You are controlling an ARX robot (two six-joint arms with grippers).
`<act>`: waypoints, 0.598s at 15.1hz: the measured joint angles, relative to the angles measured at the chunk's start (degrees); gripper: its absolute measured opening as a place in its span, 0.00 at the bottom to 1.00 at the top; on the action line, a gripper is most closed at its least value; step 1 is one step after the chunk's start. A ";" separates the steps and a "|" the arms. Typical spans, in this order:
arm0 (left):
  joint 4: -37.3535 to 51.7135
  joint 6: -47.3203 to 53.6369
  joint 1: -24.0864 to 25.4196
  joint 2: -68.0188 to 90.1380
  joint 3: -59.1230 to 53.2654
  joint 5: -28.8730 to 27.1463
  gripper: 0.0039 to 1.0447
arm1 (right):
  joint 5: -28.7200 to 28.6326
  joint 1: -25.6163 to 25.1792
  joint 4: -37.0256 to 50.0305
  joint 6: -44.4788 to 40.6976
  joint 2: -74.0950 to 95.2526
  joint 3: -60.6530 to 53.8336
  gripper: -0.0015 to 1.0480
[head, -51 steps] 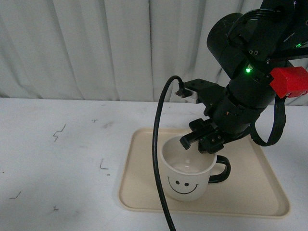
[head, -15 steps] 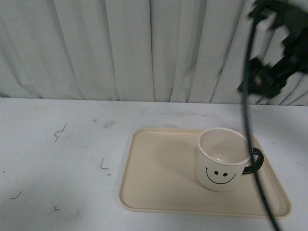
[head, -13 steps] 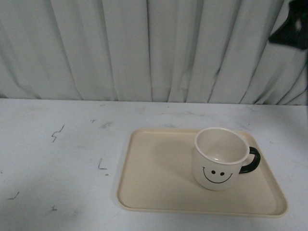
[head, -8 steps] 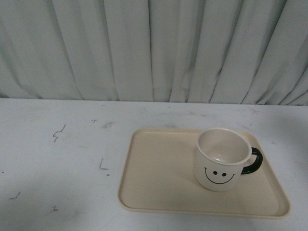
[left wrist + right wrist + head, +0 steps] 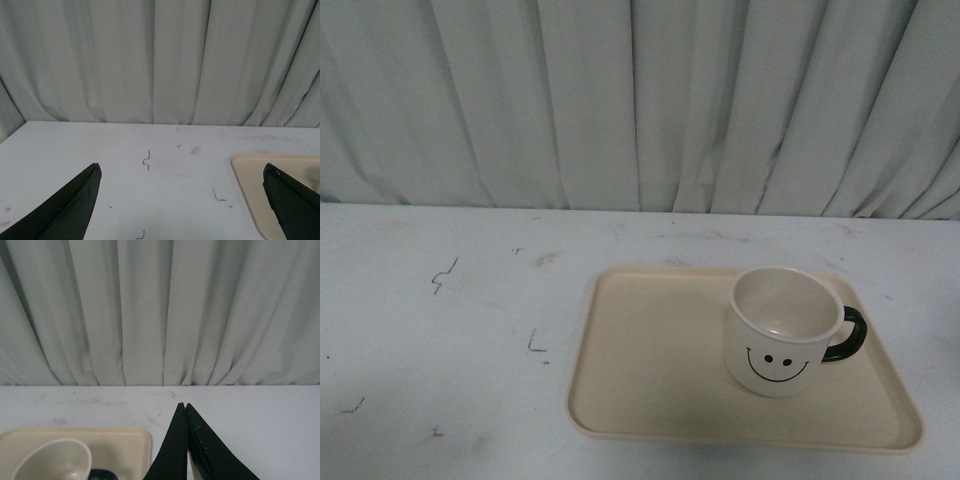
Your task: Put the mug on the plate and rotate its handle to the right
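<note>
The cream mug [image 5: 778,333] with a black smiley face stands upright on the right part of the beige plate [image 5: 650,360]. Its black handle [image 5: 847,335] points to the right. No arm shows in the front view. In the right wrist view the mug [image 5: 52,460] and a bit of its handle [image 5: 101,474] sit on the plate [image 5: 125,440], apart from my right gripper [image 5: 184,404], which is shut on nothing over bare table. My left gripper [image 5: 181,167] is open and empty above the table, with a corner of the plate [image 5: 260,170] near one fingertip.
A white table [image 5: 450,330] with small dark pen marks [image 5: 443,275] carries the plate. Grey-white curtains [image 5: 640,100] hang behind the table's far edge.
The right arm, which hung over the mug 3.4 s ago, has drawn up and out of the front view. The mug has moved to the plate's right side, handle still right.
</note>
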 joint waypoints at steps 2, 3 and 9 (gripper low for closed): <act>-0.02 0.02 0.00 0.00 0.00 0.00 0.94 | 0.02 0.00 -1.95 0.00 -4.83 -3.39 0.02; 0.00 0.02 0.00 0.00 0.00 0.00 0.94 | 0.02 0.00 -2.95 0.00 -7.45 -4.55 0.02; 0.00 0.02 0.00 0.00 0.00 0.00 0.94 | 0.02 0.00 -9.38 0.00 -20.59 -11.30 0.02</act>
